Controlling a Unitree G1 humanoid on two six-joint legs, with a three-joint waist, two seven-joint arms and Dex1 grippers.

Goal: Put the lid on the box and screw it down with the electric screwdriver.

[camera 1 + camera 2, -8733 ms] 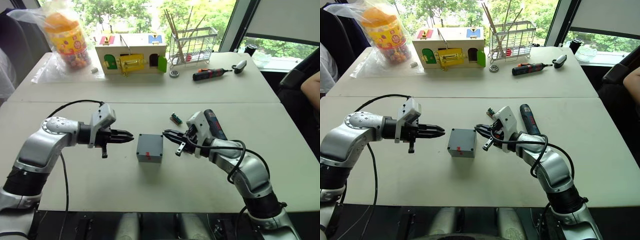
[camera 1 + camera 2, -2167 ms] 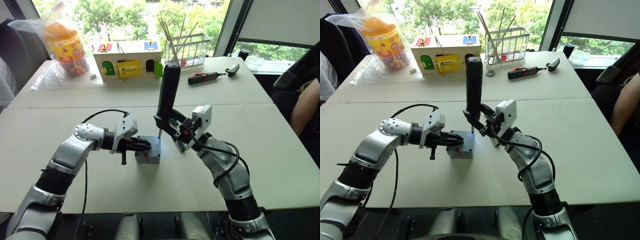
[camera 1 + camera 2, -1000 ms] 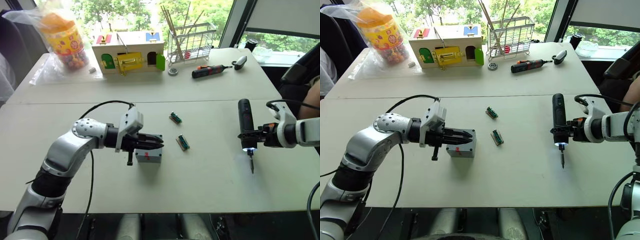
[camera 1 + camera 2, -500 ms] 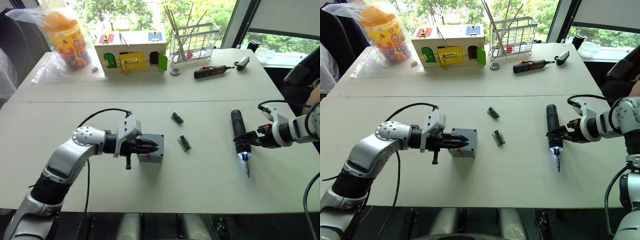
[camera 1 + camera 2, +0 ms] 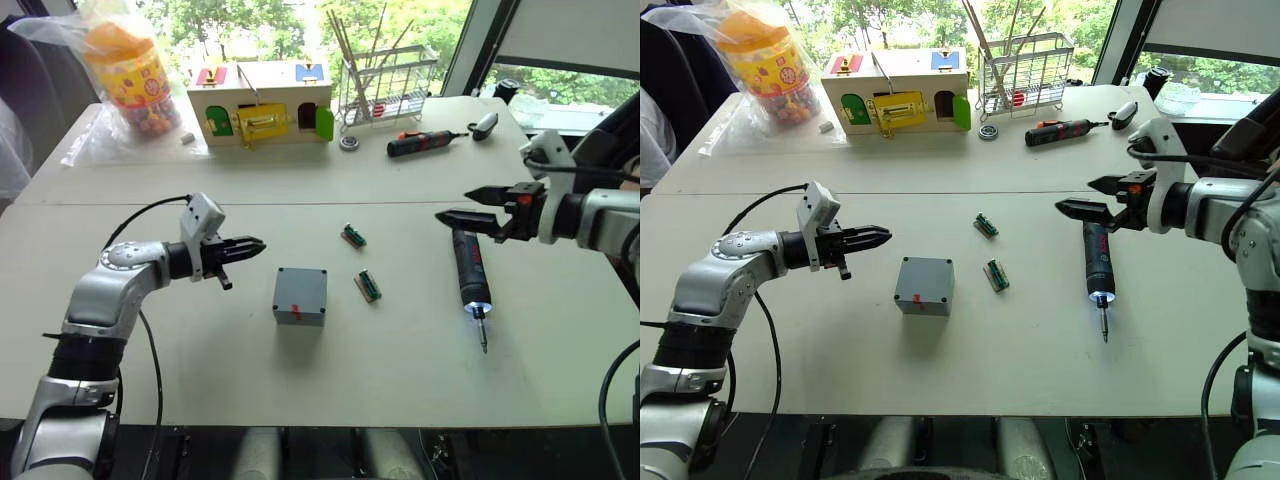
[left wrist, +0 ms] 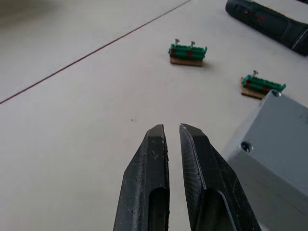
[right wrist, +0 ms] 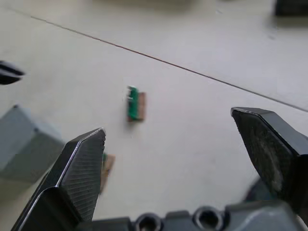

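On the table point(image 5: 200, 370), the box point(image 5: 299, 295) sits with its lid point(image 5: 300, 290) on.
Screwdriver point(image 5: 469, 272) lies at 3 o'clock; left gripper point(image 5: 252, 243) nearly closed and empty, right gripper point(image 5: 452, 217) wide open and empty.

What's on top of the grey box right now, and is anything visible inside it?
The lid sits on the box, closing it, with a screw head showing at a corner. Nothing else rests on it; both grippers are clear. The lid covers the inside, so its contents cannot be seen.
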